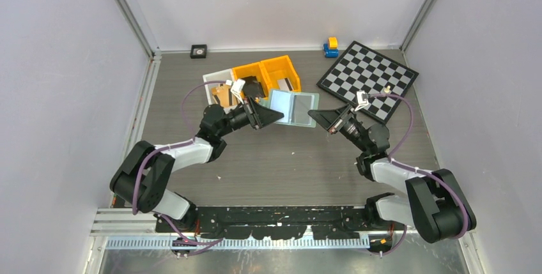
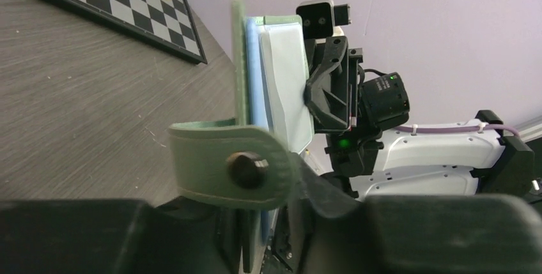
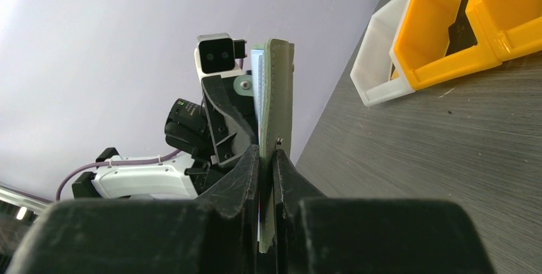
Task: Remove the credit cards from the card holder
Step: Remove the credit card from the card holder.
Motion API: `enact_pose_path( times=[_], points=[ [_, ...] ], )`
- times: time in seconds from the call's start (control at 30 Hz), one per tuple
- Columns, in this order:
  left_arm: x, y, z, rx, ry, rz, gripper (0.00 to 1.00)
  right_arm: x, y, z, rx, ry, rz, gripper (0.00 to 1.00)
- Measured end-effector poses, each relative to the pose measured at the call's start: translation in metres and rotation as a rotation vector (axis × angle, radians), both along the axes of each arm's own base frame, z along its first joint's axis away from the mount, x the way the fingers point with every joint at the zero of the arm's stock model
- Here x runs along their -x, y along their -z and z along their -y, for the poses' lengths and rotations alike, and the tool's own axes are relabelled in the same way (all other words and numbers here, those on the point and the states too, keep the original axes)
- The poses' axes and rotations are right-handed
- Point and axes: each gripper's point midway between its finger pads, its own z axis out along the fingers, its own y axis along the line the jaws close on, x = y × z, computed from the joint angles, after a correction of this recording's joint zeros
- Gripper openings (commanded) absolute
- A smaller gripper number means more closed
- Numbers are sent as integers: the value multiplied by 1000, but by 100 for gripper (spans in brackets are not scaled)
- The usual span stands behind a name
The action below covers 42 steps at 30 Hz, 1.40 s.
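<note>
Woodgrain tabletop (image 1: 275, 165), flat card holder (image 1: 294, 108) — glossy

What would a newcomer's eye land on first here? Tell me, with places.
First, the open card holder at mid-table, stretched between both arms. The right gripper is clamped on one edge, and the other edge sits between the fingers of the left gripper. Next come the checkerboard at the back right and the orange bins at the back left.
</note>
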Motion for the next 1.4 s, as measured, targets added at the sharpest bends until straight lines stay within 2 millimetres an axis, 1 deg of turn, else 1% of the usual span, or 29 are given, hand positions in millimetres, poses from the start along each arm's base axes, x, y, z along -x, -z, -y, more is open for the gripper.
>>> enact_pose_path(
  times=[0.03, 0.07, 0.1, 0.17, 0.27, 0.33, 0.43, 0.5, 0.6, 0.67, 0.77, 0.83, 0.93, 1.1, 1.13, 1.17, 1.27, 1.4],
  points=[
    [-1, -1, -1, 3, -3, 0, 6, 0, 1, -1, 2, 0, -2, 5],
    [-1, -1, -1, 5, -3, -1, 1, 0, 2, -1, 5, -1, -3, 8],
    [-2, -1, -2, 6, -5, 2, 0, 0, 2, -2, 7, 1, -2, 11],
    [-2, -1, -3, 5, -6, 9, 0, -2, 5, -2, 15, 9, -4, 16],
    [-5, 6, -5, -18, -22, 11, 0, -6, 12, -4, 29, 22, -27, 28],
    [-7, 15, -10, -53, -53, -5, 0, -13, 19, -4, 44, 45, -64, 30],
    [-7, 29, -21, -130, -120, -41, 0, -29, 30, -6, 103, 114, -136, 32],
    [-7, 31, -30, -171, -169, -43, 0, -35, 29, -14, 166, 150, -141, 36],
    [-8, 30, -41, -199, -230, -22, 0, -27, 18, -31, 200, 133, -81, 39],
    [-10, 35, -43, -215, -244, -19, 0, -21, 16, -38, 213, 112, -46, 40],
    [-12, 52, -40, -240, -229, -54, 0, -21, 25, -39, 242, 106, -43, 41],
    [-12, 67, -36, -257, -207, -87, 0, -21, 32, -42, 259, 93, -48, 44],
    [-12, 80, -34, -274, -189, -120, 0, -19, 40, -44, 279, 76, -53, 51],
    [-11, 78, -33, -272, -184, -110, 0, -18, 43, -44, 286, 72, -46, 64],
    [-11, 77, -33, -271, -184, -109, 0, -18, 43, -44, 286, 71, -45, 74],
    [-11, 77, -33, -271, -184, -108, 0, -17, 43, -44, 286, 71, -43, 78],
    [-11, 76, -33, -269, -184, -106, 0, -17, 43, -44, 289, 72, -38, 81],
    [-11, 76, -33, -269, -184, -107, 0, -16, 46, -42, 293, 80, -42, 82]
  ],
)
